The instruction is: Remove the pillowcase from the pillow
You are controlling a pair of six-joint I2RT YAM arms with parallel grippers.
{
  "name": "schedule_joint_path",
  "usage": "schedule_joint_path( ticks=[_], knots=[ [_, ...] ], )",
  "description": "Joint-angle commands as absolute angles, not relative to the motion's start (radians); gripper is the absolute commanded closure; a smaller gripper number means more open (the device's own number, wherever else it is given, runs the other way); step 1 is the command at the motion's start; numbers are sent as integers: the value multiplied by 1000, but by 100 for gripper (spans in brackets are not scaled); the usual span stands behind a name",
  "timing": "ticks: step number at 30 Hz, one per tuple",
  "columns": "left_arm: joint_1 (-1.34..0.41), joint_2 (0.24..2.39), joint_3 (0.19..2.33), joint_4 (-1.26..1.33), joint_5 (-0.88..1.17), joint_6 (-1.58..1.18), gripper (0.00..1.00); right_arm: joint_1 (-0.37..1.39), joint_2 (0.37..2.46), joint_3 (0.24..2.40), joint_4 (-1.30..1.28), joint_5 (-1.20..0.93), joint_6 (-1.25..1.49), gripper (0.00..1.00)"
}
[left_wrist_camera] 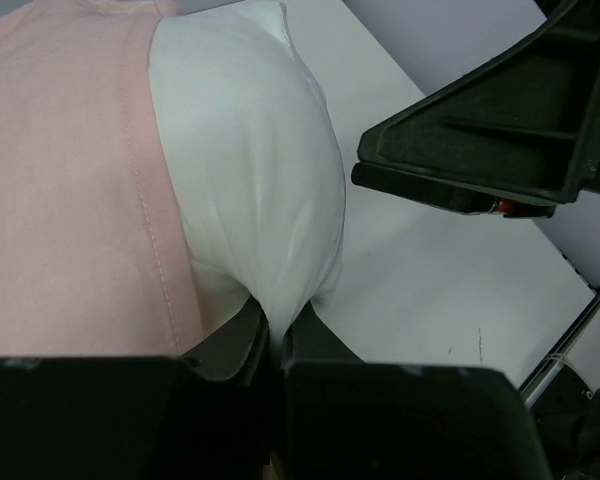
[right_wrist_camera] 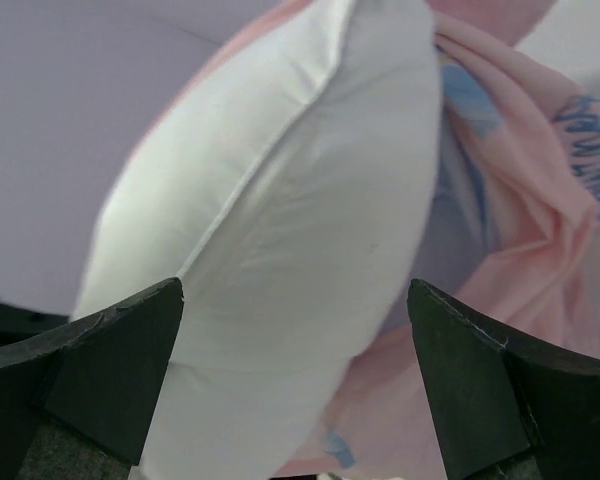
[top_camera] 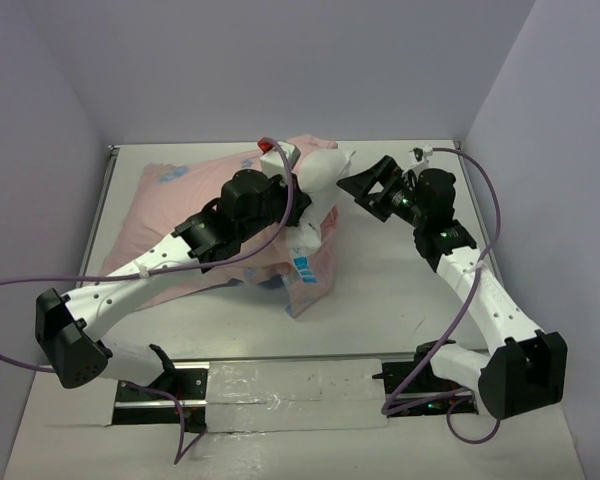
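From above, the pillowcase lies pink side up across the left and middle of the table, bunched at its right end, where a plump white end of the pillow pokes out of its mouth; your left gripper is buried in that bunch and your right gripper faces the white end from the right, just beside it, jaws spread. From the left wrist, the left gripper is clenched on a pinch of the pillow near its bare corner; the pillowcase shows its stitched hem running down the left of the white, so the cover reaches only that far; one black finger of the right gripper hangs above bare table, apart from the cloth. From the right wrist, the right gripper is released and holds nothing; its fingers stand either side of the pillow, whose seamed edge points toward the camera, with the pillowcase crumpled pink behind and to the right. You look to be early in the pulling-out step: one end exposed, most of the pillow inside; the next move probably calls for closing the right jaws on the white end alone, clear of the pink hem, then drawing it away while the cover is held back.
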State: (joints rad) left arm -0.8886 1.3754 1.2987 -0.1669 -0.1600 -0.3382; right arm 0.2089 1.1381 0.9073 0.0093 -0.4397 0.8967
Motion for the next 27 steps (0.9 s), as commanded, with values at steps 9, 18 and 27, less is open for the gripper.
schedule_joint_path(
  ticks=[9, 18, 27],
  knots=[
    [-885, 1365, 1284, -18, -83, -371, 100, 210, 1175, 936, 141, -494, 1021, 0],
    [-905, 1381, 1292, -15, -32, -341, 100, 348, 1400, 1071, 89, -557, 974, 0],
    [-920, 1379, 1310, -15, -9, -302, 100, 405, 1525, 996, 455, -632, 1163, 100]
  ],
)
